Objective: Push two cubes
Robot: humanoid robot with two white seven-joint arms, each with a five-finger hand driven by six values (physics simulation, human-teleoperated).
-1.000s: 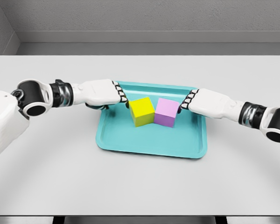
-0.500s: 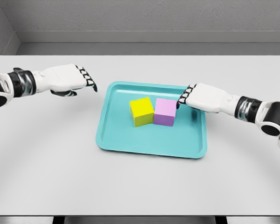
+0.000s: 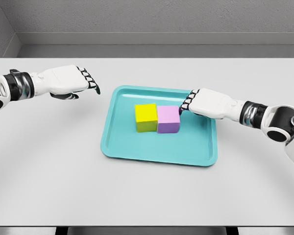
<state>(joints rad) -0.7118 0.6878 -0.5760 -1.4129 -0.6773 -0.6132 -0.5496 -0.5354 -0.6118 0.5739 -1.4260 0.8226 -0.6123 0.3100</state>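
The right hand (image 3: 202, 104) reaches in from the right edge, its forearm stretched low and nearly level over the teal tray's (image 3: 137, 149) right side. Its fingers (image 3: 186, 104) are curled in a loose bunch, gripping nothing — the dark-jointed tips sit against the upper right edge of the purple cube (image 3: 168, 119), or just beside it; actual contact is hard to tell from the head view.

The left hand (image 3: 66, 82) hangs over the bare white counter (image 3: 49, 161) well to the left of the tray, arm coming in almost level from the left edge. Its fingers are likewise bent downward and forward, half closed, with the thumb tucked below the palm — they hold and touch nothing.

The yellow cube (image 3: 146, 117) and the purple cube stand side by side near the middle of the tray, faces touching, yellow on the left, purple on the right. Both rest flat on the tray floor, apart from its rim.
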